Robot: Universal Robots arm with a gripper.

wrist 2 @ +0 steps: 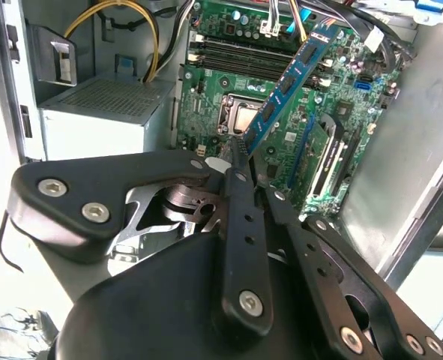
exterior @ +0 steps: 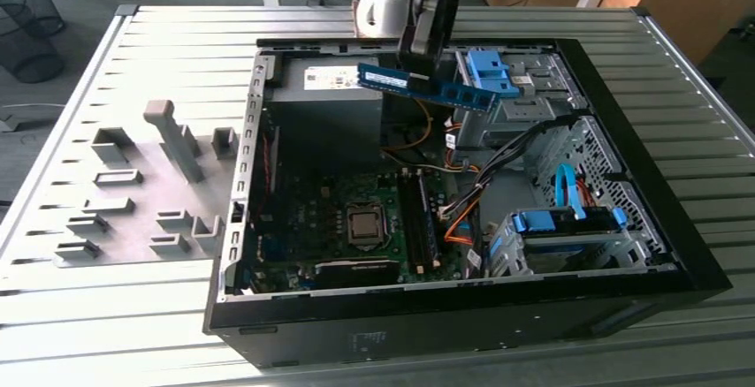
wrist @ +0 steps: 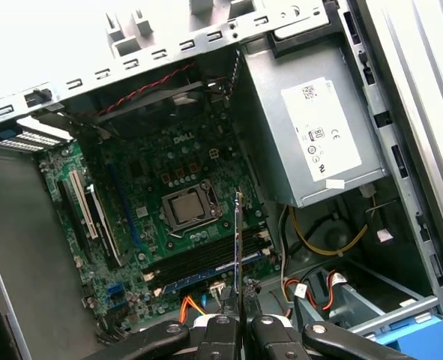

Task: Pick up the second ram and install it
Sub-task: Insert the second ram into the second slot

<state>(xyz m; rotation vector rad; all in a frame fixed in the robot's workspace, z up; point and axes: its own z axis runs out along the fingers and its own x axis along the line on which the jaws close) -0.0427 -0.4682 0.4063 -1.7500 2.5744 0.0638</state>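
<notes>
Held the second ram (exterior: 427, 87) pinched in the gripper (exterior: 415, 67) closed narrowly on it, tilted in mid-air over the far part of the open computer case (exterior: 696, 272), well apart from the motherboard (exterior: 313, 219) slots below; judged pickup done, seating in a slot not yet done.

Pinches the memory stick (wrist 2: 288, 82) by its near end in the gripper (wrist 2: 240, 154), slanted away over the green motherboard (wrist 2: 356, 97) beyond.
</notes>
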